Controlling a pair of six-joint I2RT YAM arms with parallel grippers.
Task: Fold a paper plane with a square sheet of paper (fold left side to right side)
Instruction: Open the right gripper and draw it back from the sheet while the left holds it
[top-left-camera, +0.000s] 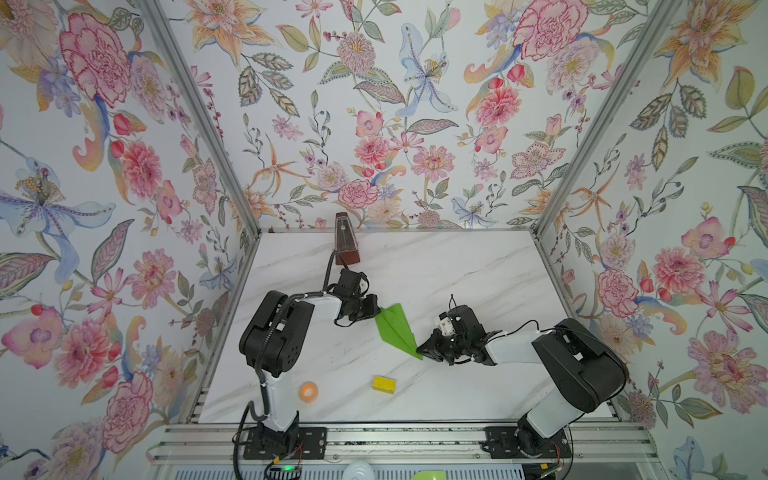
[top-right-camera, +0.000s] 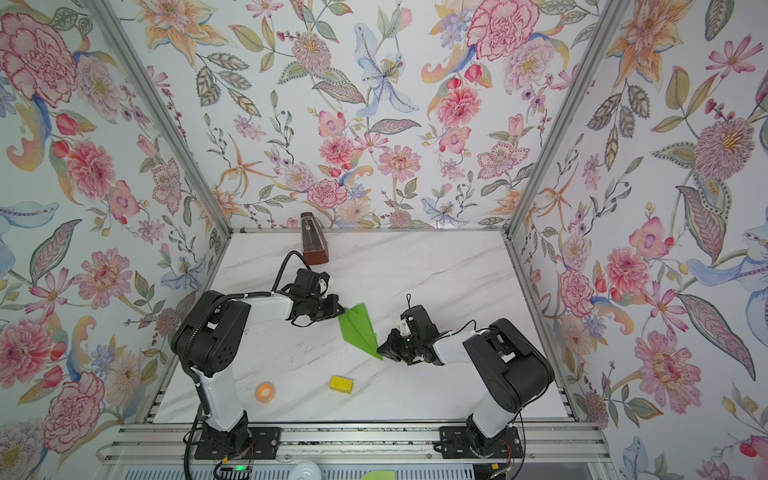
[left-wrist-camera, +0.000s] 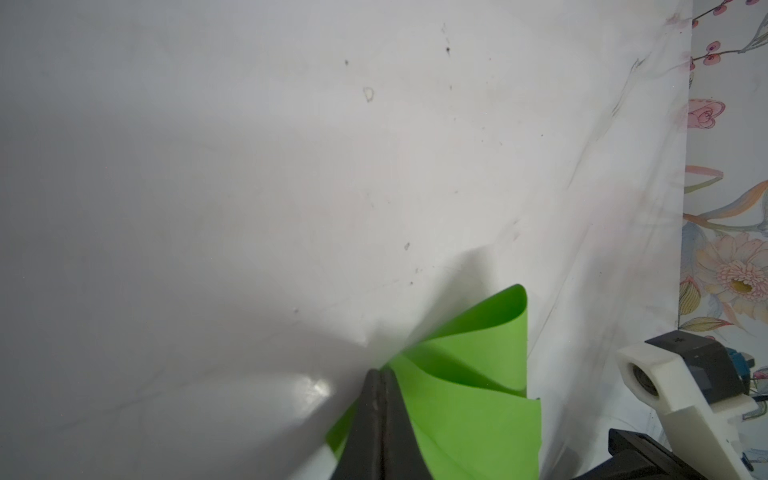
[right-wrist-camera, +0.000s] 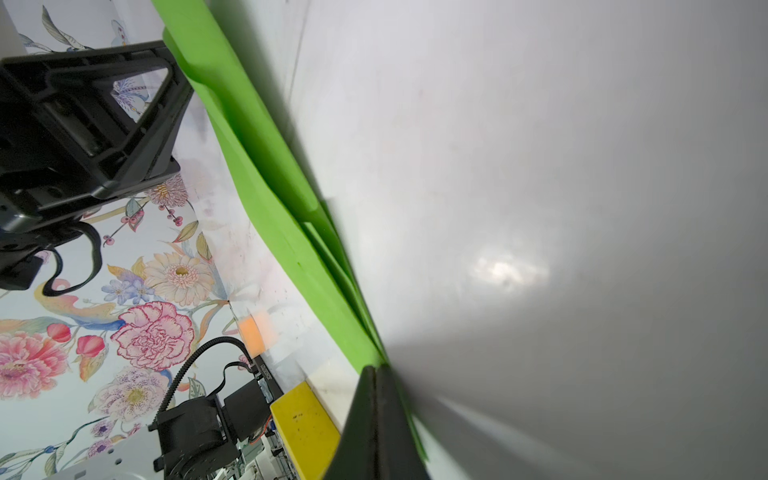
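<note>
So the paper plane (top-left-camera: 395, 330) is found about mid-tabletop (top-left-camera: 457, 270), stretched between the two arms. The wide tail end is pinched by the left pincer (top-left-camera: 377, 312), jaws pressed together on the paper. The pointed nose is clamped the same way by the right pincer (top-left-camera: 420, 349). It's plain lime-green, a narrow dart shape, and in the left wrist view the creased layers are fanned open a bit at the tail. Whether it's lifted off the marble can't really be told. A yellow block (top-left-camera: 384, 384) is sat nearer the front edge, an orange roll (top-left-camera: 308, 391) is parked toward the front-left corner, and a brown metronome (top-left-camera: 345, 245) is stood at the back edge.
</note>
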